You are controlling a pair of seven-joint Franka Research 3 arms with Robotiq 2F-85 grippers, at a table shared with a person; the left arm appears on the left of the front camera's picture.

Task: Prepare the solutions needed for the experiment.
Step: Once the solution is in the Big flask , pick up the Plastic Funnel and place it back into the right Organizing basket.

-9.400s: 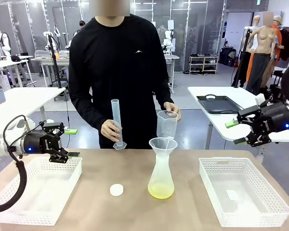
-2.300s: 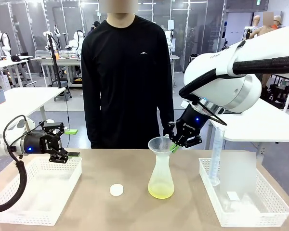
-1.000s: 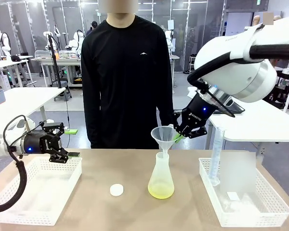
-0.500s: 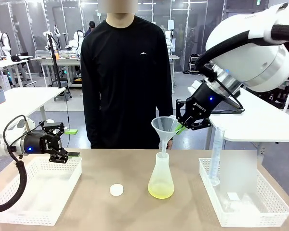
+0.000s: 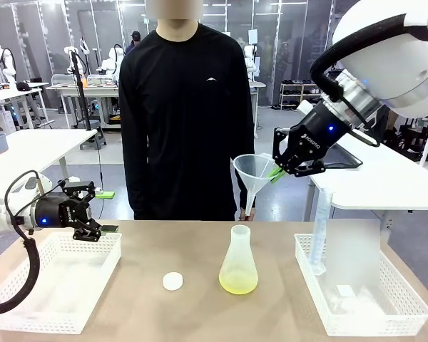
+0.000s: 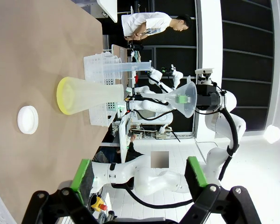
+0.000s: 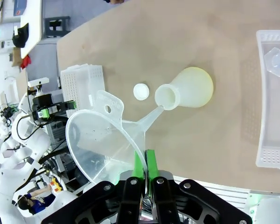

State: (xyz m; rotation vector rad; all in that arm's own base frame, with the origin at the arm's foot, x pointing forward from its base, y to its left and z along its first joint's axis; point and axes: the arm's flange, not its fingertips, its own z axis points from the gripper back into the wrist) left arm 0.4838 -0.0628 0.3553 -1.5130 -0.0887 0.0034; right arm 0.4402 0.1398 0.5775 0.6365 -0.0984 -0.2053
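Clamps the funnel [image 5: 251,169] rim in the right gripper [image 5: 277,173], just above the flask [image 5: 238,258], with the solutions [image 5: 238,286] pooled at its bottom. Hangs the left gripper [image 5: 108,211] spread, empty, over the basket [image 5: 57,278].

flask [image 5: 239,262] mouth free, funnel [image 5: 250,171], right hand [image 5: 276,173] above

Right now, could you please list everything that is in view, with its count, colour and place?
table: one, brown, between robot and person
conical flask: one, frosted white, upright at table centre
solution: small amount, pale yellow-green, flask bottom
funnel: one, clear, in the air above the flask, apart from it
cap: one, white, on table left of flask
left basket: one, white, table's left end
right basket: one, white, table's right end
measuring cylinder: one, translucent, in right basket
beaker: one, translucent, in right basket
person: one, black top, far side
left end effector: black, green pads, open, above left basket
right end effector: black, shut on funnel rim
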